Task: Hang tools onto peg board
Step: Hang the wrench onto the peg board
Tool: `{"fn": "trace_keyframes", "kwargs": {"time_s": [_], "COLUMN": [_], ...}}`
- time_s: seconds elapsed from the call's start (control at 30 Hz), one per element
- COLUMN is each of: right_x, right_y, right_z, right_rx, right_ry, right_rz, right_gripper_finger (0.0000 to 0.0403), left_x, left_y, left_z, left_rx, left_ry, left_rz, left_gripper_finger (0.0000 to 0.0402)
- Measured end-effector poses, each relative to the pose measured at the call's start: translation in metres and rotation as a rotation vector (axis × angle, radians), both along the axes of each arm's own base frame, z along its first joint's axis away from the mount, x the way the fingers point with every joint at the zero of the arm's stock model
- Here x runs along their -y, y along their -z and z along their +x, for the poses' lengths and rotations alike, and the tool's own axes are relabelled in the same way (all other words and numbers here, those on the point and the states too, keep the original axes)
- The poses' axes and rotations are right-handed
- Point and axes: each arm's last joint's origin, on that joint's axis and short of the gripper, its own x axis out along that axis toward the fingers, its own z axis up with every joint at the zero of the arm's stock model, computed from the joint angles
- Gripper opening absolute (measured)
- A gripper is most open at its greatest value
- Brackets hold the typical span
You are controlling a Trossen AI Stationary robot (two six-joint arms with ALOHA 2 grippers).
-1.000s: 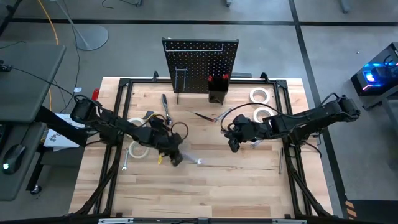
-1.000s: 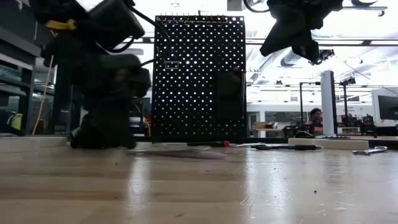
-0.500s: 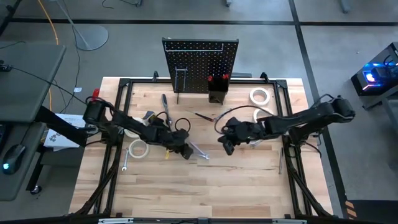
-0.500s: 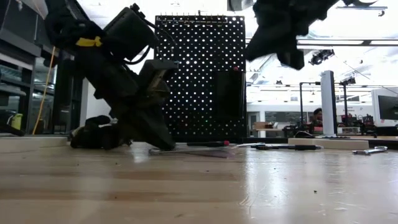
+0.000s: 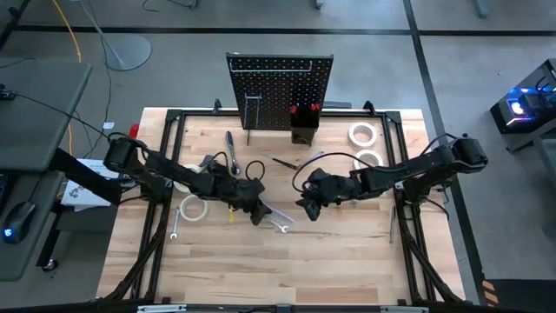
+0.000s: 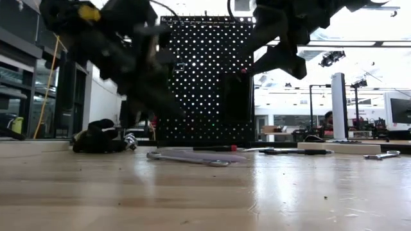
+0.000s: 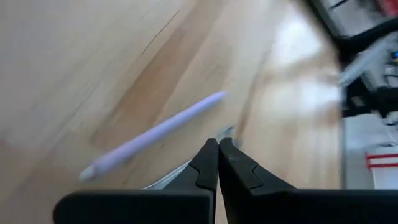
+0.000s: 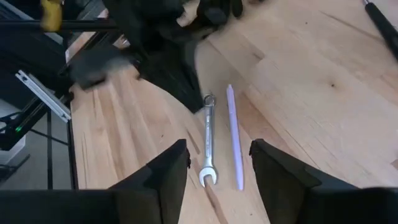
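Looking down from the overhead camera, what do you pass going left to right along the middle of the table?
Tape roll → left gripper → wrench → right gripper → tape roll by the right edge.

Wooden counter (image 5: 347, 252) sitting on grey floor (image 5: 486, 52), pale lilac pen (image 8: 234, 134) lying flat, blue-lit device (image 5: 521, 106) glowing at floor edge

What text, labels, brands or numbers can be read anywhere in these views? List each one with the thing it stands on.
None can be read.
The wrench shows no legible marking.
The peg board carries no visible label.
A white sheet with red marks at the table's edge is too blurred to read.
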Motion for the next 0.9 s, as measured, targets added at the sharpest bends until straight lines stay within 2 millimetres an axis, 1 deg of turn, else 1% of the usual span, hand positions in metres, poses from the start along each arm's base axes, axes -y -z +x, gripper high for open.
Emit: {"fn": "trace_keyframes", "kwargs": {"time_s": [0.07,0.1,0.23,0.37,0.57,0.7,0.9], "right_x": [0.0,0.0,0.0,0.0,0.0,0.0,0.001], "right_y": [0.0,-0.001,-0.002,-0.002,-0.003,-0.003,-0.003], "right_z": [0.0,0.001,0.002,0.002,0.002,0.002,0.002], "right_rx": [0.004,0.01,0.024,0.029,0.037,0.039,0.039], "right_ry": [0.001,0.001,0.003,0.007,0.04,0.044,0.048], "right_rz": [0.001,0.003,0.007,0.007,0.011,0.007,0.01], "right_gripper_finger": [0.0172,0.0172,0.0172,0.0172,0.0172,0.0172,0.0172], "left_x": [0.0,0.0,-0.002,-0.003,-0.003,-0.003,-0.002], "left_y": [-0.01,-0.012,-0.005,-0.001,-0.003,-0.003,0.005], "left_z": [-0.003,-0.005,-0.02,-0.025,-0.021,-0.021,-0.02], "left_rx": [0.024,0.009,-0.141,-0.189,-0.138,-0.119,-0.124], "left_ry": [0.022,0.044,0.102,0.201,0.258,0.331,0.449], "left_rz": [0.028,0.056,0.171,0.271,0.337,0.416,0.533], "left_gripper_finger": [0.0,0.0,0.0,0.0,0.0,0.0,0.0]}}
